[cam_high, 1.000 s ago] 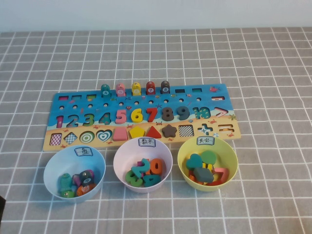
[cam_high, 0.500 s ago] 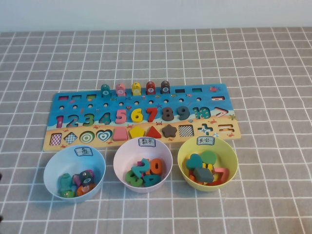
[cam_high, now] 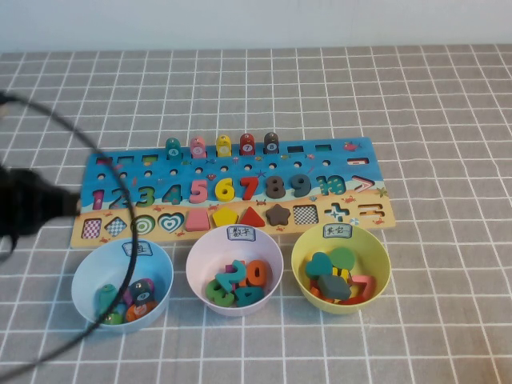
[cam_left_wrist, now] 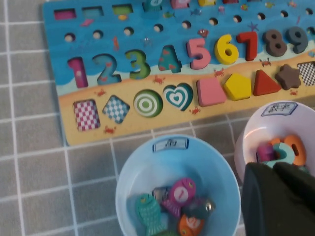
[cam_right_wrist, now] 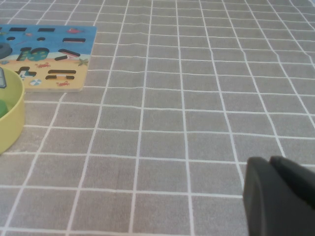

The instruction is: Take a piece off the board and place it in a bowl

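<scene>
1. My biggest worry is picking the wrong peg. The teal-green piece (cam_high: pixel 173 148) stands at the left end of a tight row on the far edge of the board (cam_high: pixel 120 172), with the pink peg (cam_high: pixel 198 147) just beside it and the yellow peg (cam_high: pixel 223 146), red peg (cam_high: pixel 247 144) and dark peg (cam_high: pixel 271 142) following. A slightly off approach could clip the pink one or knock the piece over.

2. The left arm's cable (cam_high: pixel 96 160) loops across the near-left part of the board and over the light blue bowl (cam_high: pixel 84 280) in the high view. I judge it could snag a peg or drag the bowl's rim as I reach in.

3. The left gripper (cam_left_wrist: pixel 275 169) is clenched and holds nothing. It has to release before it can straddle the piece, or it will just push it.

4. The left gripper hovers by the left end of the board. The piece is a short way from it, across the left part of the board.

5. The right gripper (cam_right_wrist: pixel 270 167) looks closed and empty, parked over bare worktop (cam_right_wrist: pixel 172 73) well to the right of the yellow-green bowl (cam_right_wrist: pixel 12 115).

6. The drop itself looks easy, though the light blue bowl already holds several figures, so the piece may bounce.
</scene>
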You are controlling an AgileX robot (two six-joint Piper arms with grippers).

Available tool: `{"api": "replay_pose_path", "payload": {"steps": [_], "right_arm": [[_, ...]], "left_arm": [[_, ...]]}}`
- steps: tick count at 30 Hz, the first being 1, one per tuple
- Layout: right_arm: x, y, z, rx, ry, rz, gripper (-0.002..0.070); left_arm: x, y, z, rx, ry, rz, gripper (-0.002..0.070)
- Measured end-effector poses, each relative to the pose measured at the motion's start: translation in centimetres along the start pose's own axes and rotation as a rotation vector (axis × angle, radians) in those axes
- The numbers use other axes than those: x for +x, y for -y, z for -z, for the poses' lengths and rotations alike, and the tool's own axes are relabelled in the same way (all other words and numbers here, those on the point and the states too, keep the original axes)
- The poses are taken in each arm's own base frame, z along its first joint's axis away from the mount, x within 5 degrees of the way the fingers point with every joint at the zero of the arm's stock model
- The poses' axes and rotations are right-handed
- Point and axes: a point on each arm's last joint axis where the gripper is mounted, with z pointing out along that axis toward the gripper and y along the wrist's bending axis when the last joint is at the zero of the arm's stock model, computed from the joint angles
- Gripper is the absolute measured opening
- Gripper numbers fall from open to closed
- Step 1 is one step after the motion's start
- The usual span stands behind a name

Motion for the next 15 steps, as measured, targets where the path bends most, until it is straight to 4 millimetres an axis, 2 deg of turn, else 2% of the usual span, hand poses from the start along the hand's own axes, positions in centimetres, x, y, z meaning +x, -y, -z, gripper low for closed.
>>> {"api": "replay_pose_path", "payload": {"steps": [8,15], "right_arm": [[0.0,0.0,0.0,0.000,0.000,0.000,-0.0018],[0.0,0.0,0.0,0.000,0.000,0.000,-0.0018]], "left_arm": [[-7.1,0.6,-5.1,0.009,-0.146,-0.091,-0.0001],[-10.9,1.6,-10.0,0.005,-0.244,-0.132,-0.0001]]}}
